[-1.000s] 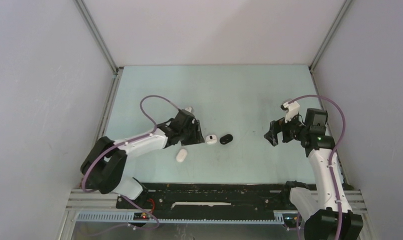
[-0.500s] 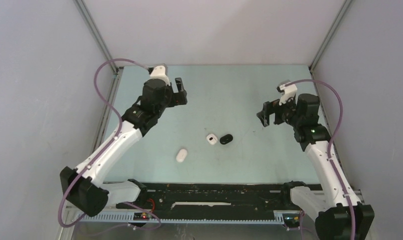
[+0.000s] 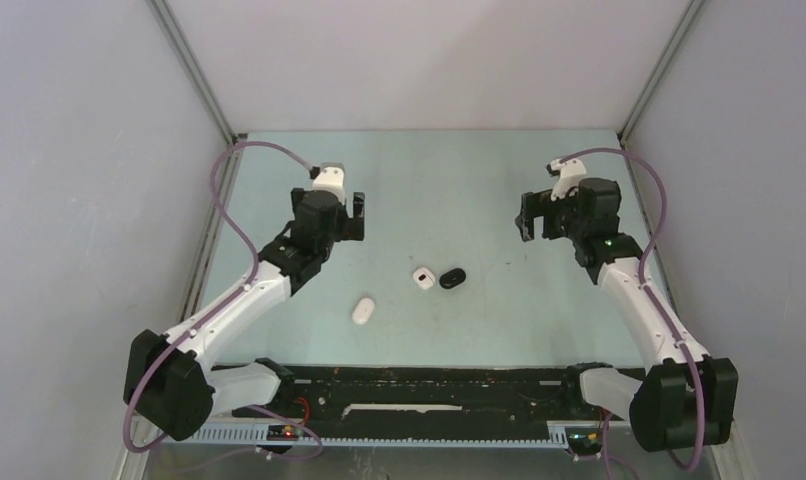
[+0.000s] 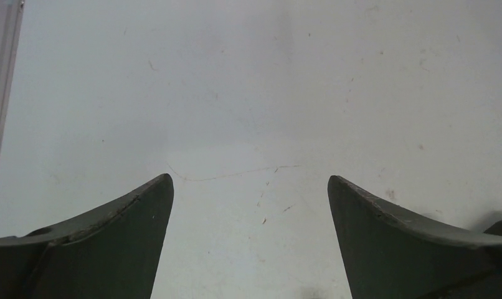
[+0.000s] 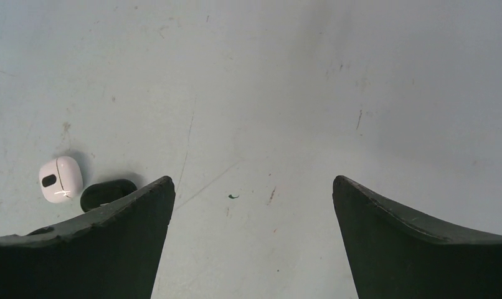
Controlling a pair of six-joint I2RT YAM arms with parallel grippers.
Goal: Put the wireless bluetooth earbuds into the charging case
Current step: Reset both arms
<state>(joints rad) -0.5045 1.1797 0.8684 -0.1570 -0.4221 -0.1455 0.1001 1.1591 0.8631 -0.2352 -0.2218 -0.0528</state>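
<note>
**Desk:** Left gripper [image 4: 248, 180], status?

**Operator:** I log its jaws wide apart, gripping nothing, over the table [image 3: 459, 170] left of centre. Right gripper [image 5: 251, 180]: likewise spread, gripping nothing, on the right side.

**Desk:** Cases?

**Operator:** One white case [image 3: 423, 278] and one black case [image 3: 452, 277], just beside each other, mid-table between my two arms. A second white case [image 3: 364, 311] lies nearer the arm bases, apart from both.

**Desk:** Earbuds?

**Operator:** I cannot tell any apart from the cases at this size.

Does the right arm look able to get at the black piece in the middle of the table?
Probably yes: the open right gripper has only bare table between it and the black piece.
</note>
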